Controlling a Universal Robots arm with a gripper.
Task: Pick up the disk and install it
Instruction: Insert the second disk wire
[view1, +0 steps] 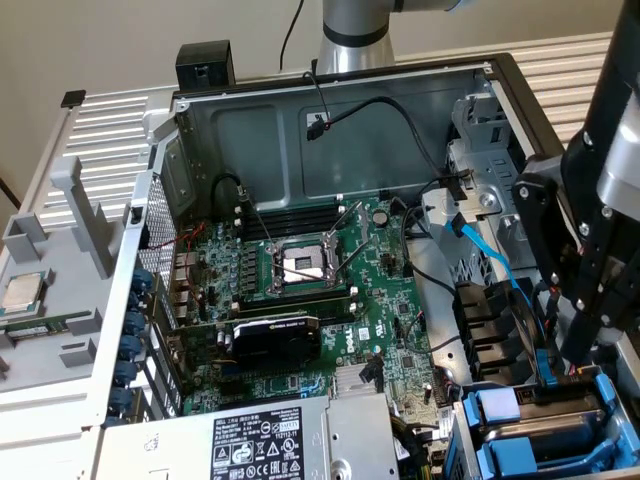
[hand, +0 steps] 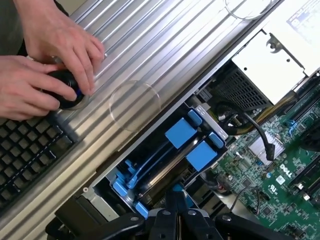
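Note:
The disk (view1: 556, 432) lies in the drive bay at the case's front corner, on the exterior view's lower right. Its bright blue carrier (hand: 202, 155) frames a dull metal face. My gripper (view1: 585, 345) hangs just above the bay on the black wrist. In the wrist view its fingers (hand: 176, 200) stand together, shut, right over the near end of the blue carrier. Nothing shows clamped between them. Whether they touch the carrier I cannot tell.
The open case holds a green motherboard (view1: 330, 300) with an empty socket (view1: 300, 265), a graphics card (view1: 275, 335) and a grey power-supply box (view1: 260, 440). A blue cable (view1: 490, 255) runs beside the bay. A person's hands (hand: 50, 65) rest on a black device above a keyboard (hand: 25, 150).

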